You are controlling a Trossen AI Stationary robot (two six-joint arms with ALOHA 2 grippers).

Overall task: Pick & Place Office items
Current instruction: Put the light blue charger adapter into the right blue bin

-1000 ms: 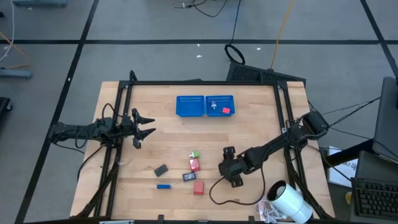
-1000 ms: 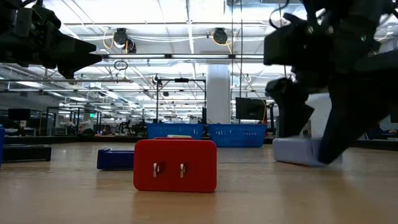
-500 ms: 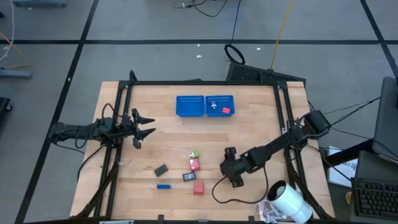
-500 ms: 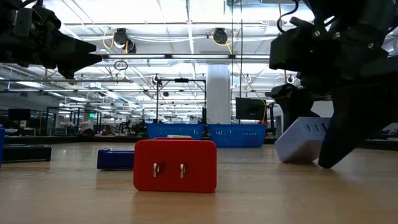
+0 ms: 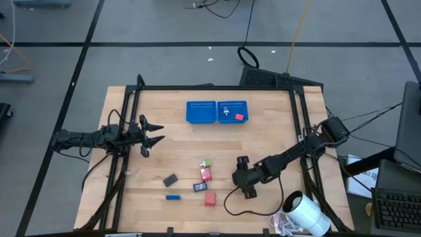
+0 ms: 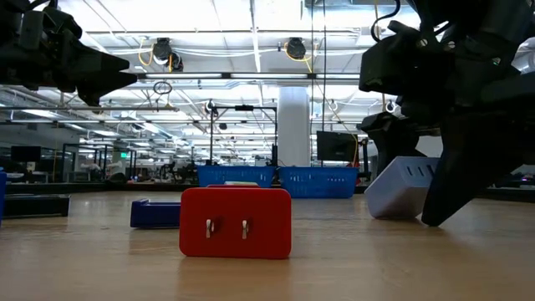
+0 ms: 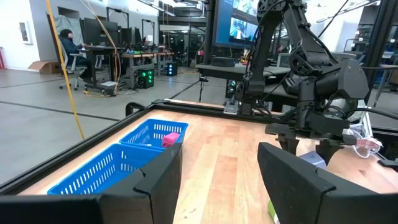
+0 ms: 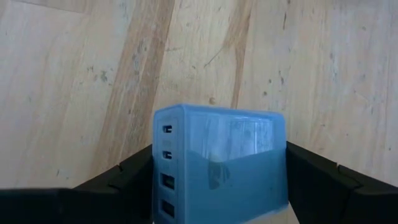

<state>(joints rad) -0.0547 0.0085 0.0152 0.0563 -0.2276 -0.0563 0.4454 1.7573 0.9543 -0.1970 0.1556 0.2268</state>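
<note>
My right gripper points down near the table's middle right, shut on a light blue charger block with ports on one face; the block shows tilted in the low view and is hidden under the gripper in the high view. Loose on the wood to its left lie a red block, a dark blue piece, another red one, a green-white piece, a dark grey one and a blue one. My left gripper hovers open at the table's left edge. My right gripper pinches the light blue block by its two opposite side faces, one finger on each side, coming from above and pointing down. The block sits tilted in the hold, its ported face showing; whether its low end touches the table, I cannot tell.
The blue mesh two-part tray stands at the far middle, a pink-red piece and a small white one in its right half. A big white cylinder lies at the near right corner. A black cable loops by the right gripper. Bare wood lies between tray and items.
The light blue block lay flat on the table a second ago; my right gripper has tipped it up, one end raised, so it now stands tilted between the fingers. The gripper itself has shifted only slightly. The left arm has kept still.
</note>
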